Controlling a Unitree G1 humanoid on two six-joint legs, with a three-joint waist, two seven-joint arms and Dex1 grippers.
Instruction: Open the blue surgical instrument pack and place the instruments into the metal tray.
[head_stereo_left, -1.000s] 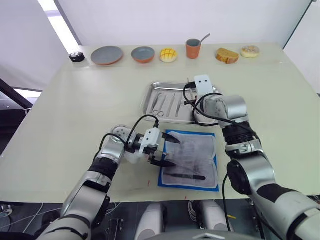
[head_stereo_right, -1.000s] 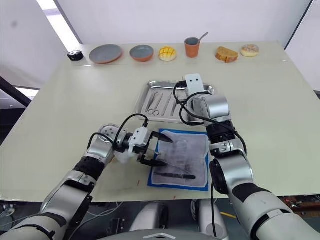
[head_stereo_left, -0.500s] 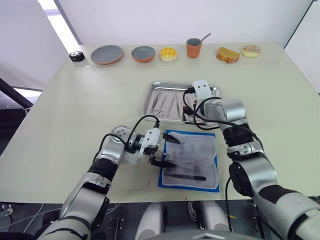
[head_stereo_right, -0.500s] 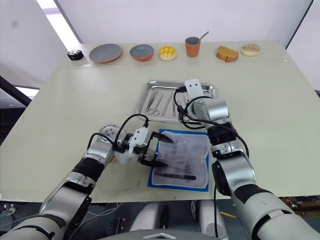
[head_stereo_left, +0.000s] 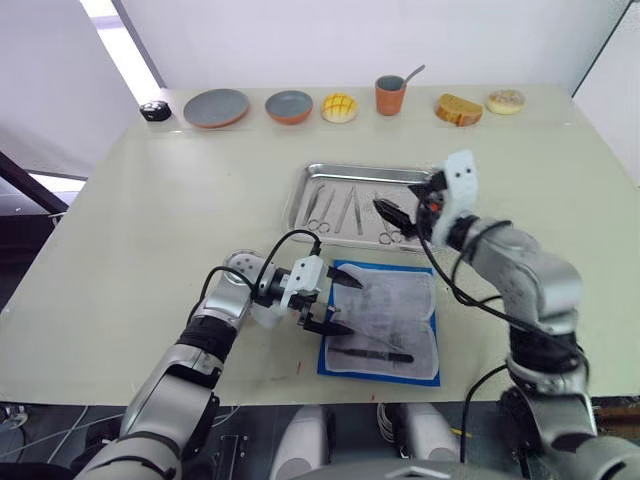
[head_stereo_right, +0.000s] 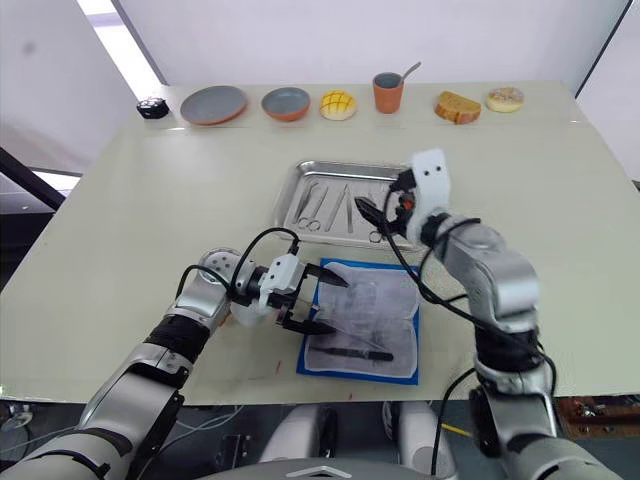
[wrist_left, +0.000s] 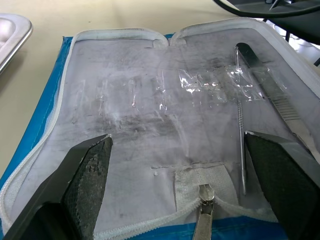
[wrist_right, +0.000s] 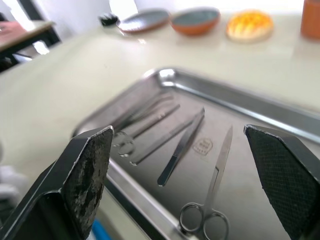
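Observation:
The blue surgical instrument pack (head_stereo_left: 380, 320) lies open and flat near the table's front edge, pale lining up. A dark instrument (head_stereo_left: 370, 353) rests in its near part, and the left wrist view shows slim tools (wrist_left: 267, 87) tucked in the lining. My left gripper (head_stereo_left: 338, 300) is open over the pack's left edge, holding nothing. Behind the pack stands the metal tray (head_stereo_left: 297, 200) with several instruments (head_stereo_left: 340, 210) in it, among them scissors (wrist_right: 205, 200) and tweezers (wrist_right: 182, 147). My right gripper (head_stereo_left: 410, 200) hangs open and empty above the tray's right side.
Along the far edge stand a small black object (head_stereo_left: 153, 111), a grey plate (head_stereo_left: 214, 105), a bowl (head_stereo_left: 289, 105), a yellow bun (head_stereo_left: 340, 106), an orange cup (head_stereo_left: 389, 95) with a spoon, a cake slice (head_stereo_left: 458, 109) and a doughnut (head_stereo_left: 506, 101).
My right gripper, shut and low in the tray a second ago, has opened and lifted up and to the right. The left arm has stayed put.

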